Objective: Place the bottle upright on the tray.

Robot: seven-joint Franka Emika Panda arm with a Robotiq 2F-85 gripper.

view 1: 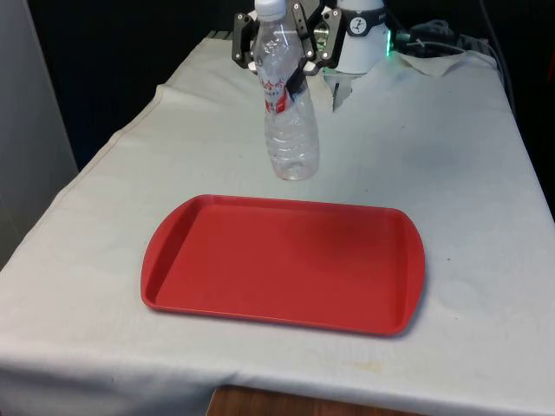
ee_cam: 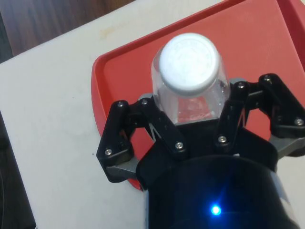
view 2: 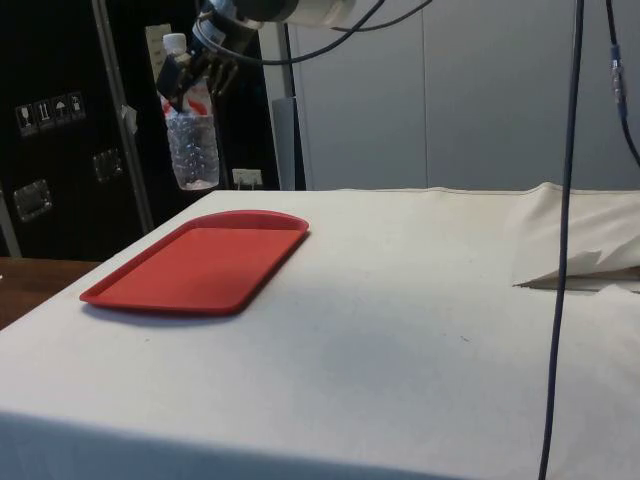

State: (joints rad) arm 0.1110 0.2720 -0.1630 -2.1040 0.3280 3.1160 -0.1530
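Bottle [view 1: 288, 104] of clear plastic with a white cap hangs in the air, held by the black gripper [view 1: 279, 54], which is closed on its upper part, one finger on each side just under the cap. It stands almost upright, cap up, with the lower end tilted a little toward the front view's right. A label with red print goes around the bottle below the fingers. In the front view the bottle's bottom appears just above the far edge of the red tray [view 1: 173, 234], and it does not touch the tray or the white cloth [view 1: 451, 156]. In the side view the bottle [view 2: 192, 140] is clearly high over the tray [view 2: 130, 290], near the tray's far end, with free space between them. The gripper [view 2: 190, 75] is there at the top of the bottle. From the wrist view the white cap [ee_cam: 189, 63] is seen from above between the two fingers [ee_cam: 143, 119], and the tray [ee_cam: 119, 67] lies under it on the cloth. The tray lies flat on the table.
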